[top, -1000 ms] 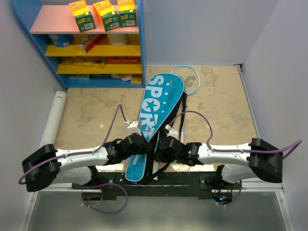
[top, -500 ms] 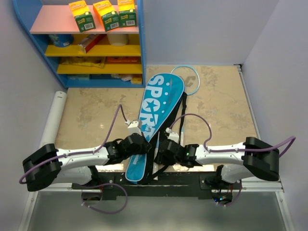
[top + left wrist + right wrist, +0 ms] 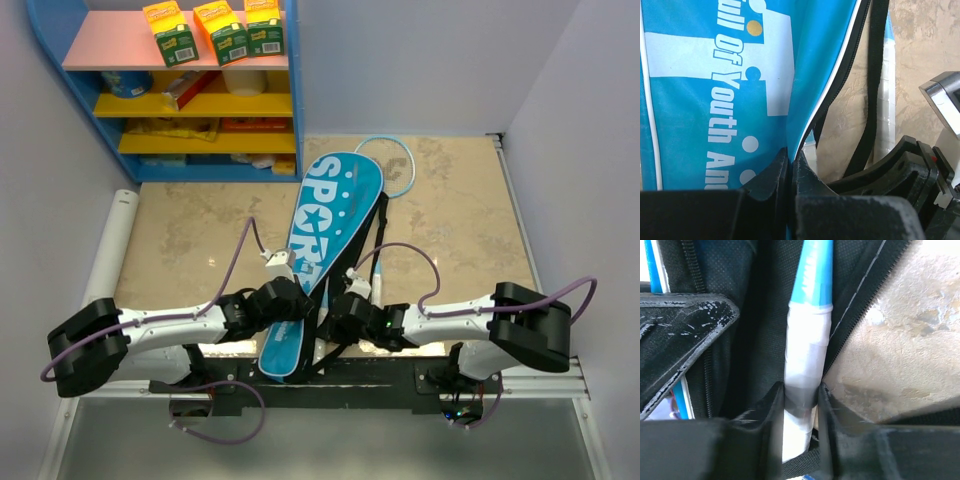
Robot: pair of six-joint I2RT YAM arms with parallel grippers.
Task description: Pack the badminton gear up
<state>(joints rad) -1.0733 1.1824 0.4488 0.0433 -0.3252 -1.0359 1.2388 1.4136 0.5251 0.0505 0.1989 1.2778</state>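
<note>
The long blue bag [image 3: 325,230] lettered "SPORT" lies along the table's middle, its narrow end at the near edge. My left gripper [image 3: 296,310] is shut on the bag's top flap edge [image 3: 790,150]. My right gripper [image 3: 345,312] is shut on a racket's white-wrapped handle [image 3: 805,355], whose light-blue shaft runs into the bag's black lining. A racket head [image 3: 393,163] sticks out at the bag's far right. The black strap [image 3: 875,75] lies beside the open zip. No shuttlecocks show.
A blue shelf unit [image 3: 180,90] with orange-green boxes [image 3: 215,30] stands at the far left. A white tube [image 3: 112,245] lies along the table's left edge. Grey walls close both sides.
My right arm has moved down a little, and its gripper has closed on the racket handle. The left gripper has kept its hold on the flap.
</note>
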